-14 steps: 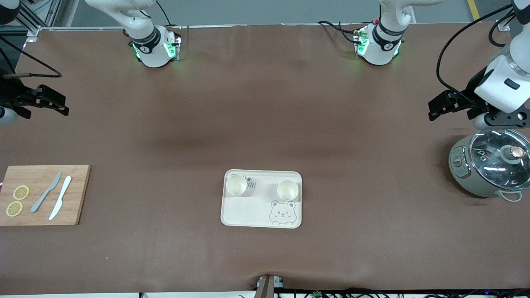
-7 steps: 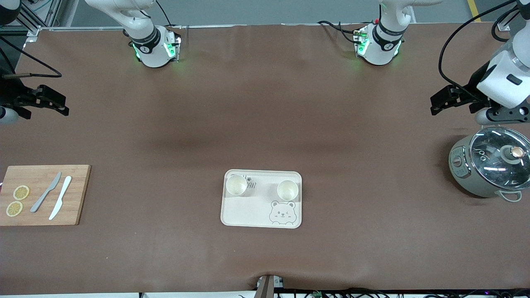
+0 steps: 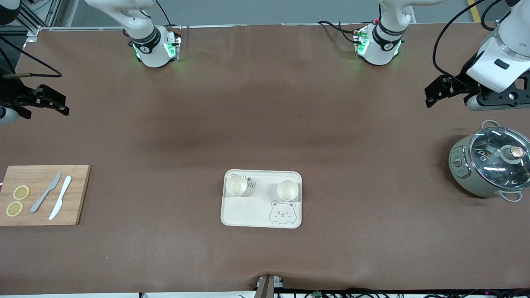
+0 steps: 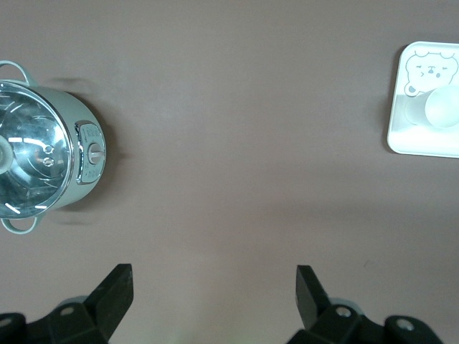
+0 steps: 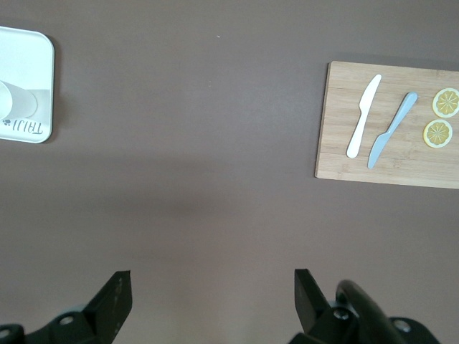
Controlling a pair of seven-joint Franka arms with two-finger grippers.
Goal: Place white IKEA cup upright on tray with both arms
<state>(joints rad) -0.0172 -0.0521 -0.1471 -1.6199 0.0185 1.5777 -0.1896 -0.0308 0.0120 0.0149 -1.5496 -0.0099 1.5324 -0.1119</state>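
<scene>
**Operator:** While both arms hang at the table's ends, what do you see on the table?

**Observer:** Start at the right arm's end. You have the right gripper [image 3: 62, 107] up over bare table [image 3: 265, 124], its fingers [image 5: 115, 297] spread wide apart and holding nothing. Nearer the front camera than that lies a wooden cutting board [image 3: 43, 194] with two lemon slices [image 3: 17, 200], a grey knife [image 3: 45, 192] and a white knife [image 3: 60, 197] side by side on it.

**Operator:** And the middle?

**Observer:** You'll find the tray [image 3: 261, 217] there, flat on the table, well apart from both grippers. Two white cups [image 3: 237, 185] stand upright on it, mouths up, along the edge farther from the front camera. One covers part of the grey lettering [image 3: 251, 184]; the other cup [image 3: 287, 190] sits just above the bear face [image 3: 282, 212]. The two cups are apart from each other.

**Operator:** And the left arm's end?

**Observer:** Your left gripper [image 3: 430, 97] hangs over bare table, fingers [image 4: 118, 287] also wide apart and empty. A grey-green pot [image 3: 488, 165] with a glass lid [image 3: 501, 155] stands at that end, nearer the front camera than the spot under the gripper. In the left wrist view you see the pot [image 4: 43, 168] and one corner of the tray [image 4: 427, 100] with a cup [image 4: 441, 107] on it.
</scene>
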